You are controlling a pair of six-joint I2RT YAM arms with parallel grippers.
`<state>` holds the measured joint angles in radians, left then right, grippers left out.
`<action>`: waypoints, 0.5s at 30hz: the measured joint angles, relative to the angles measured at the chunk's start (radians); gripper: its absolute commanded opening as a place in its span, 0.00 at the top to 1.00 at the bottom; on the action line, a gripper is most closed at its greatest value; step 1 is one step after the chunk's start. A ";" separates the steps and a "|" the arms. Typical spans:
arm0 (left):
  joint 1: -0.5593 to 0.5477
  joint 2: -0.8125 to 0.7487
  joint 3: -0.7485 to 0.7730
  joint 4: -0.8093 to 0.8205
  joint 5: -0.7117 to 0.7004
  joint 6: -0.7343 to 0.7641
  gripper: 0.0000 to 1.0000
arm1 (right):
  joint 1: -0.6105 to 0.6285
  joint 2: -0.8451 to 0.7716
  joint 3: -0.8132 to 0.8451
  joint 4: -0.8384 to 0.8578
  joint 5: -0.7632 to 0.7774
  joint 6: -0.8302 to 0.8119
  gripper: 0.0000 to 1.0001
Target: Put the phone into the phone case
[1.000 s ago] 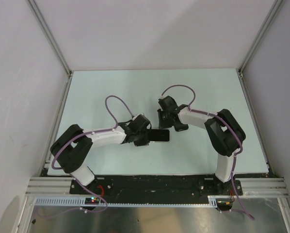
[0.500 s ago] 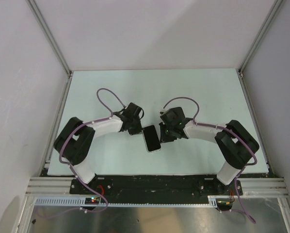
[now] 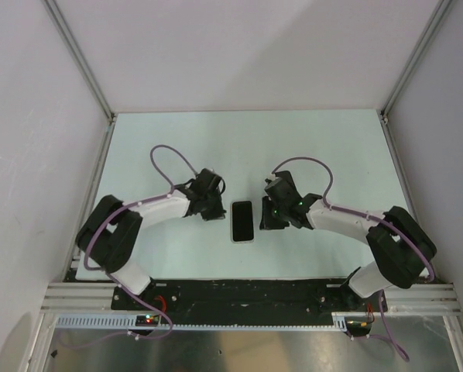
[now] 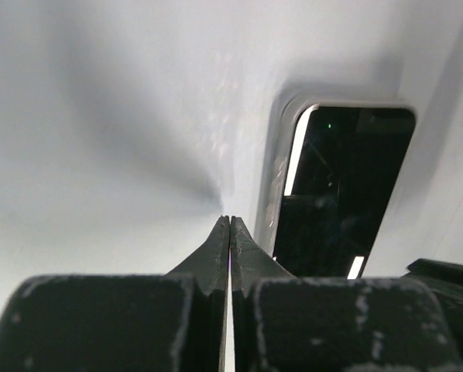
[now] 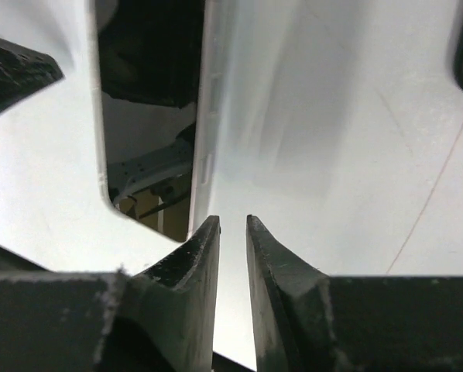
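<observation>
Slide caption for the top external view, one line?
The phone sits out of its case on the table: left gripper shut beside it, right gripper slightly open, neither holding it.

The black glossy phone [image 3: 241, 221] with its pale rim [image 4: 280, 147] lies flat mid-desk. The left tool [image 3: 219, 210] and right tool [image 3: 265, 218] crowd its long sides. Its near and far ends stand free. Beyond, the pale green desk [image 3: 177, 139] is open up to the white walls [image 3: 247, 54] and aluminium corner posts [image 3: 100, 105].

White arm links [image 3: 158, 208], black joints [image 3: 111, 232], purple cables [image 3: 163, 147]
</observation>
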<state>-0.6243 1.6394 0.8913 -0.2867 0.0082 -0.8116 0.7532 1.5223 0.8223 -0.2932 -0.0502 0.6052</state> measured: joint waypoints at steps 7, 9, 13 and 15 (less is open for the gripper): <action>-0.049 -0.105 -0.117 -0.011 -0.001 -0.017 1.00 | 0.061 -0.037 0.000 0.030 -0.006 0.031 0.73; -0.070 -0.106 -0.127 -0.011 0.000 -0.024 1.00 | 0.069 -0.037 0.000 0.031 -0.006 0.040 0.72; -0.095 -0.106 -0.130 -0.011 0.000 -0.035 1.00 | 0.075 -0.029 0.000 0.031 -0.002 0.056 0.73; -0.105 -0.106 -0.130 -0.011 0.000 -0.038 1.00 | 0.079 -0.021 0.000 0.031 0.000 0.060 0.73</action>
<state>-0.7292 1.5330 0.7609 -0.2977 0.0078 -0.8494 0.8318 1.5009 0.8223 -0.2626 -0.0498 0.6651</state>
